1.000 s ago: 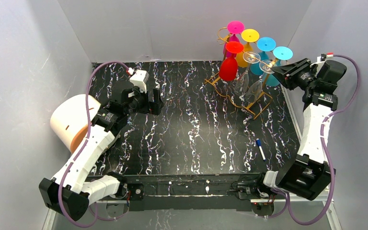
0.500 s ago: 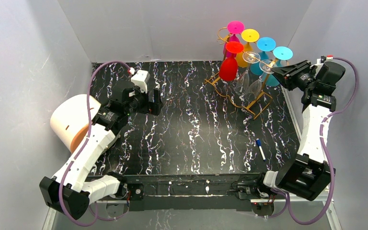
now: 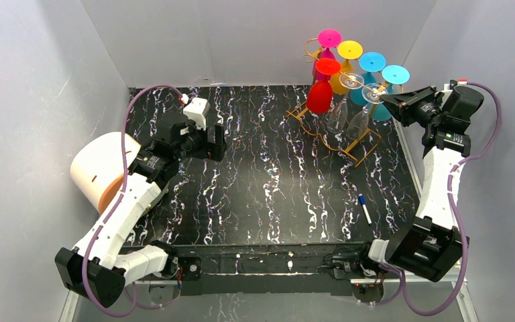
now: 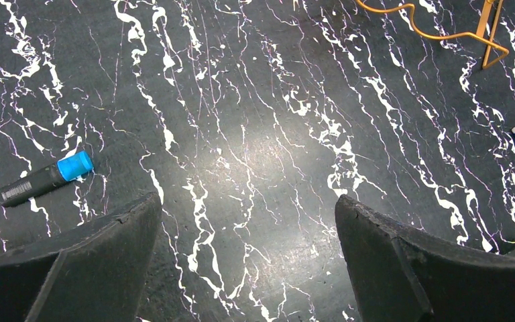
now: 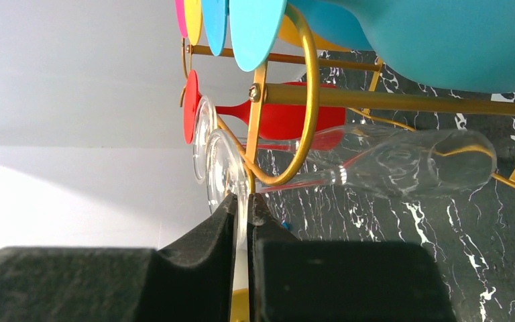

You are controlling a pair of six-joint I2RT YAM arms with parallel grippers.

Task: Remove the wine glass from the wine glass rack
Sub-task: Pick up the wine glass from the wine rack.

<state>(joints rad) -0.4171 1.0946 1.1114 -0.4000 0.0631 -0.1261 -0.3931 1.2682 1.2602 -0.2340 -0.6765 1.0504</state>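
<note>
The gold wire wine glass rack [image 3: 340,136] stands at the back right of the table, and it also shows in the right wrist view [image 5: 389,100]. Several glasses hang upside down from its loops. My right gripper [image 3: 383,98] is at the rack's right end. Its jaws are shut on the round foot of a clear wine glass [image 5: 402,161], pinching the rim of the foot [image 5: 222,176]. The glass still hangs in its loop. My left gripper [image 3: 222,142] is open and empty above the middle left of the table, with only bare tabletop between its fingers [image 4: 248,221].
Red [image 3: 320,95], pink [image 3: 329,37], yellow [image 3: 350,49] and blue [image 3: 373,61] glasses and a second clear one [image 3: 352,80] hang on the rack. A white pen [image 3: 365,208] lies front right. A blue-capped marker [image 4: 47,180] lies on the table. A white roll [image 3: 100,168] stands at the left edge.
My right wrist has hardly moved while the gripper stays at the clear glass's foot. The left arm has hardly moved.
</note>
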